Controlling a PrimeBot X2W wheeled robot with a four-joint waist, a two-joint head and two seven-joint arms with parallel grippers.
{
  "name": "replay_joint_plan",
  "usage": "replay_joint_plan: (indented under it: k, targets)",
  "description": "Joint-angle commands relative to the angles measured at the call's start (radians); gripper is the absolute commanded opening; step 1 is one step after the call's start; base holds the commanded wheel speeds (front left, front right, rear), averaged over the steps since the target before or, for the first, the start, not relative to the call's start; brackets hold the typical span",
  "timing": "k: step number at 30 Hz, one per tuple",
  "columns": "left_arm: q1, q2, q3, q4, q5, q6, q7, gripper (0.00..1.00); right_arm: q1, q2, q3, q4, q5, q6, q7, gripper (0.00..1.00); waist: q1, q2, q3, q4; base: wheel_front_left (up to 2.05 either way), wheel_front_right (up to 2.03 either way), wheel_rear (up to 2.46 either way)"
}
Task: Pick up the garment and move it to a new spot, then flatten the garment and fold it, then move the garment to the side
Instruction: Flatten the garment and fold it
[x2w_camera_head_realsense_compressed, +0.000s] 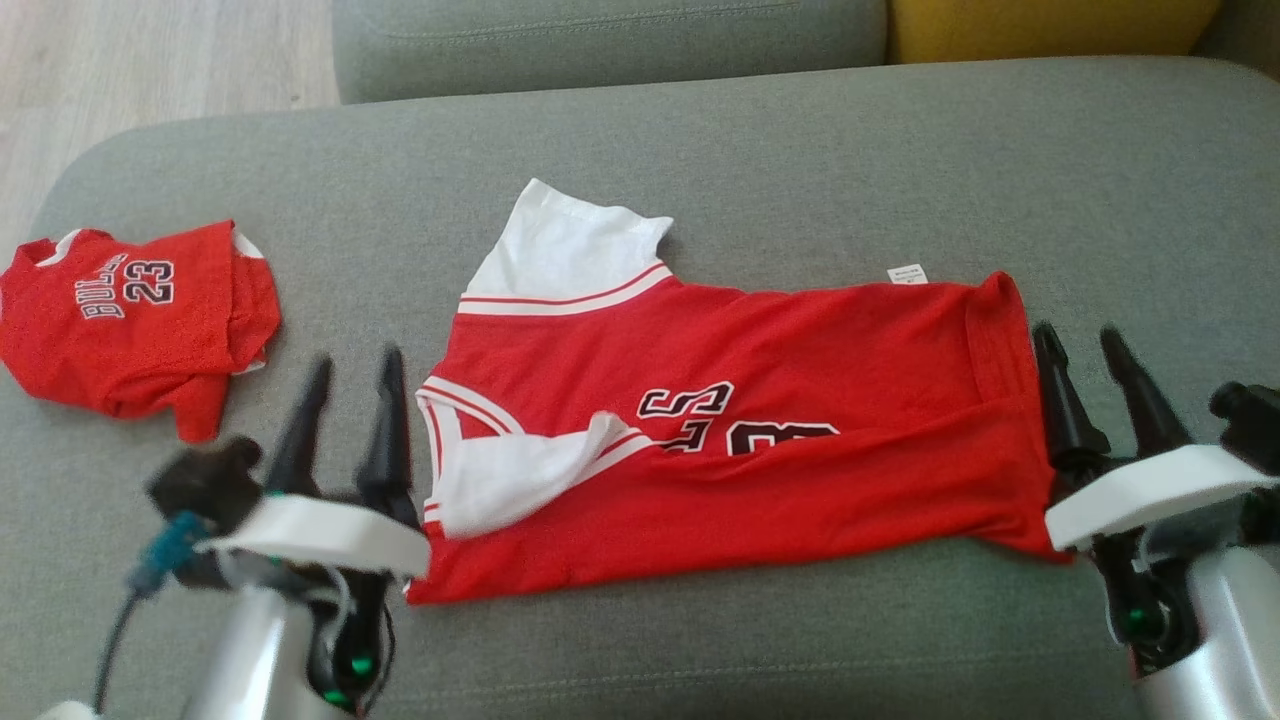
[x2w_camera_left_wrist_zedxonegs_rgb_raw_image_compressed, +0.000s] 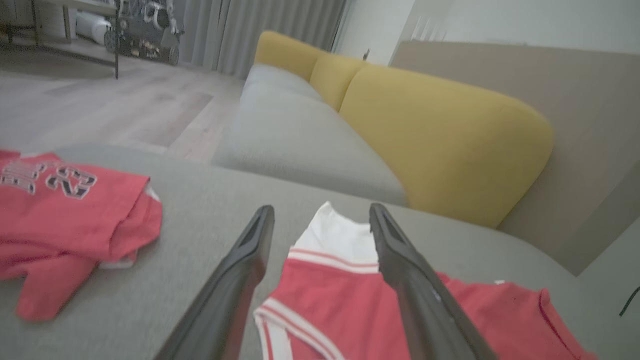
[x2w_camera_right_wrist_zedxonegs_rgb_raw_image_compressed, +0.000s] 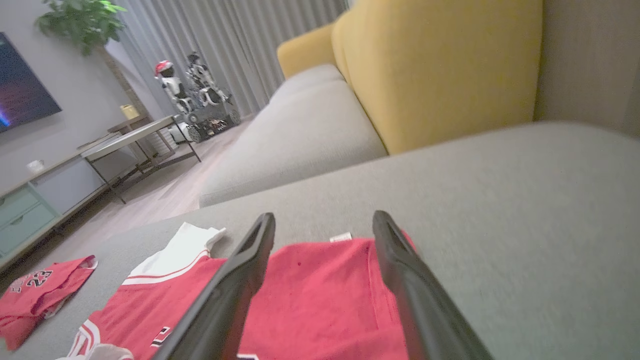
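Nearest to the camera, the left gripper (x2w_camera_head_realsense_compressed: 356, 358) stands at the neck end of the garment (x2w_camera_head_realsense_compressed: 760, 400) and the right gripper (x2w_camera_head_realsense_compressed: 1077, 335) at its hem end. On both, the two fingers are apart and nothing is between them. The wrist views agree, with the cloth lying below and ahead of the fingertips.

The garment, a red jersey with white trim, lies across the middle of the grey seat (x2w_camera_head_realsense_compressed: 700, 640), its long side running left to right. It seems to be folded once along its length, because the printed letters are cut off by a crease and the near sleeve (x2w_camera_head_realsense_compressed: 500, 480) is turned on top. The far sleeve (x2w_camera_head_realsense_compressed: 565, 245) sticks out past the far edge, and a small label (x2w_camera_head_realsense_compressed: 907, 273) shows near the hem.

Further left, well apart, a second jersey (x2w_camera_head_realsense_compressed: 130, 320) lies in a folded bundle. Behind are a yellow cushion (x2w_camera_head_realsense_compressed: 1040, 25) and the wooden floor (x2w_camera_head_realsense_compressed: 150, 50).

I judge that the folding step is in hand, with one fold laid. The next move probably calls for bringing the far sleeve in, or folding end to end. For that, each gripper must close on an edge through both layers, so that the fold does not open.
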Motion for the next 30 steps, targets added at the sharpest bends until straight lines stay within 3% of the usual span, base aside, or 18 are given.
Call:
replay_joint_plan:
  k: [1, 6, 10, 16, 20, 30]
  targets:
    - [-0.041, 0.0, 0.062, -0.104, 0.01, -0.012, -0.012, 1.0, -0.009, -0.043, 0.056, -0.065, -0.065, 0.008, -0.087, 1.0, 0.0, 0.0, 0.002, -0.002, 0.0, 0.0, 0.0]
    - [-0.012, -0.008, 0.088, -0.188, 0.047, -0.01, -0.012, 1.0, 0.009, -0.011, 0.114, -0.082, -0.168, 0.008, -0.246, 1.0, 0.0, 0.0, 0.014, -0.008, 0.0, 0.0, 0.0]
    - [-0.045, -0.009, 0.053, -0.17, 0.082, -0.002, -0.012, 1.0, 0.007, 0.024, 0.133, -0.06, -0.187, 0.008, -0.27, 1.0, 0.0, 0.0, 0.042, -0.016, 0.0, 0.0, 0.0]
    - [-0.151, 0.006, 0.036, -0.039, 0.14, -0.003, -0.012, 1.0, -0.039, 0.034, 0.166, -0.051, -0.205, 0.008, -0.277, 1.0, 0.0, 0.0, 0.087, -0.054, 0.0, 0.0, 0.0]
    - [-0.286, 0.061, 0.018, 0.084, 0.164, -0.02, 0.044, 1.0, -0.089, 0.049, 0.173, -0.054, -0.213, 0.008, -0.277, 1.0, 0.0, 0.0, 0.144, -0.101, 0.0, 0.0, 0.0]
    - [-0.653, 0.25, -0.068, 0.34, 0.136, -0.057, 0.354, 1.0, -0.236, 0.085, 0.263, -0.05, -0.232, 0.008, -0.253, 1.0, 0.0, 0.0, 0.297, -0.245, 0.0, 0.0, 0.0]
